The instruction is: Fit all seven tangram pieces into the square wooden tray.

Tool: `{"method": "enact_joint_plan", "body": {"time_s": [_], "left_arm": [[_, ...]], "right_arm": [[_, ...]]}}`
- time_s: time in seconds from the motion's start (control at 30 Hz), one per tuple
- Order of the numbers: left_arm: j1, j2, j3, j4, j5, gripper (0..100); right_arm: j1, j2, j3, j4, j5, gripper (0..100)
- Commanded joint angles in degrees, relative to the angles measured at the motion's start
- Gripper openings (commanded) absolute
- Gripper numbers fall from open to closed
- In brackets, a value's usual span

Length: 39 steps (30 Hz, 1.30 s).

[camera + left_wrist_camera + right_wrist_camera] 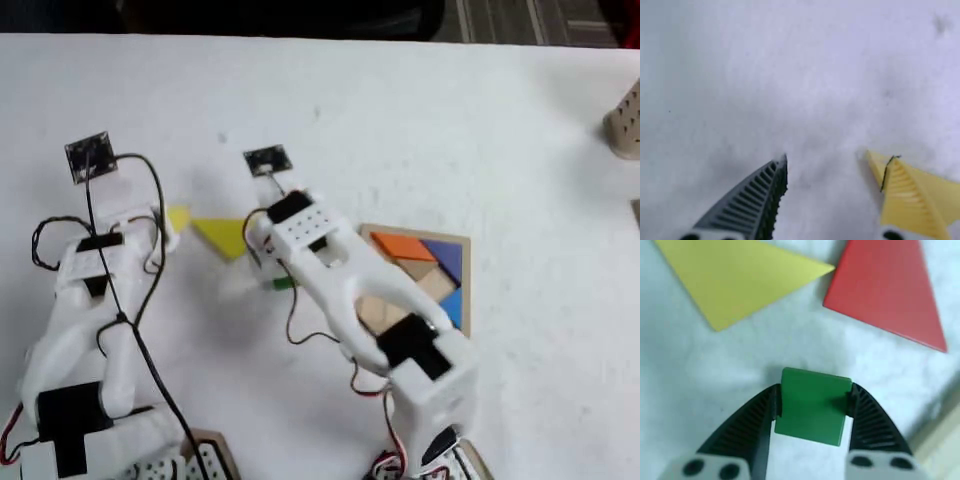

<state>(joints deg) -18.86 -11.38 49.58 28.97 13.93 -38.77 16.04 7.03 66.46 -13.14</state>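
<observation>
Green square [812,405] sits clamped edge to edge in the right gripper [815,390], low over the table [500,130]. Yellow triangle [735,277] and red triangle [890,290] lie flat just beyond it, corners nearly meeting, both outside the tray.

High view: tray [415,233] is right of centre, partly hidden by the right arm. It holds an orange piece [402,245], a purple piece [445,258] and a blue piece [452,305]. Pale wood between them; bare floor or a piece, cannot tell.

Left gripper [826,157], centre-left in the high view, is spread wide over bare table, holding nothing.

Progress estimate: about half done. At least three pieces remain to place, green first.
</observation>
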Motion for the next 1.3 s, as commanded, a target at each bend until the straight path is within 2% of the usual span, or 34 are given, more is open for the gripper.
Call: {"method": "enact_joint_plan", "body": {"time_s": [0.0,0.13,0.33,0.47,0.67,0.93,1.27], "left_arm": [[-0.4,-0.31,-2.99,0.18,0.26,32],[-0.4,-0.22,-2.99,0.18,0.26,32],[-0.4,-0.22,-2.99,0.18,0.26,32],[-0.4,-0.22,-2.99,0.18,0.26,32],[-0.31,-0.22,-2.99,0.18,0.26,32],[0.22,-0.13,-2.81,0.18,0.18,32],[0.22,-0.13,-2.81,0.18,0.18,32]], "right_arm": [[3.47,-7.08,-0.44,5.49,-0.62,8.4],[9.8,-10.15,-0.44,12.26,0.53,8.4],[19.56,-14.37,-0.18,22.02,23.03,8.1],[26.95,-18.95,4.66,22.99,31.82,8.4],[36.88,-26.07,15.65,13.93,36.75,8.4],[39.6,-27.56,28.22,-0.84,44.57,8.9],[39.34,-27.91,30.77,-3.47,46.07,27.5]]}}
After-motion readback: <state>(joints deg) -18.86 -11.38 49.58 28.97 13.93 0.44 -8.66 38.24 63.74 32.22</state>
